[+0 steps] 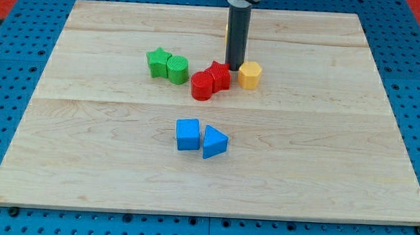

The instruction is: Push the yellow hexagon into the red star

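Note:
The yellow hexagon sits on the wooden board right of the view's centre top. The red star lies just to its left, with a narrow gap between them. A red cylinder touches the star's lower left side. My tip stands on the board just above that gap, between the star and the hexagon, close to both.
A green star and a green cylinder sit together to the left of the red blocks. A blue cube and a blue triangle sit side by side below. A small yellow piece shows behind the rod.

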Motion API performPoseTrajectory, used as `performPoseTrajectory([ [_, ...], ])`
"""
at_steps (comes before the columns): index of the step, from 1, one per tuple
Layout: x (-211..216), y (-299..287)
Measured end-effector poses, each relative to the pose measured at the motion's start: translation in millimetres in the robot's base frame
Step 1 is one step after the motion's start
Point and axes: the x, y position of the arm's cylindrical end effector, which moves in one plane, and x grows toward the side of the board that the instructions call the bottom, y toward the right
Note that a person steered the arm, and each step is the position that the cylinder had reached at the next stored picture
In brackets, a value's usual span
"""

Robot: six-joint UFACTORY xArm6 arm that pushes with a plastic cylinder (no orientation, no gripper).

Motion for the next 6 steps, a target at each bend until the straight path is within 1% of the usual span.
performPoseTrajectory([
  [1,-0.4,33.5],
  [2,-15.3,49.0],
  [3,-15.7,94.6],
  [4,11.9,133.4],
  [5,37.9,112.4],
  [6,47.0,70.0],
])
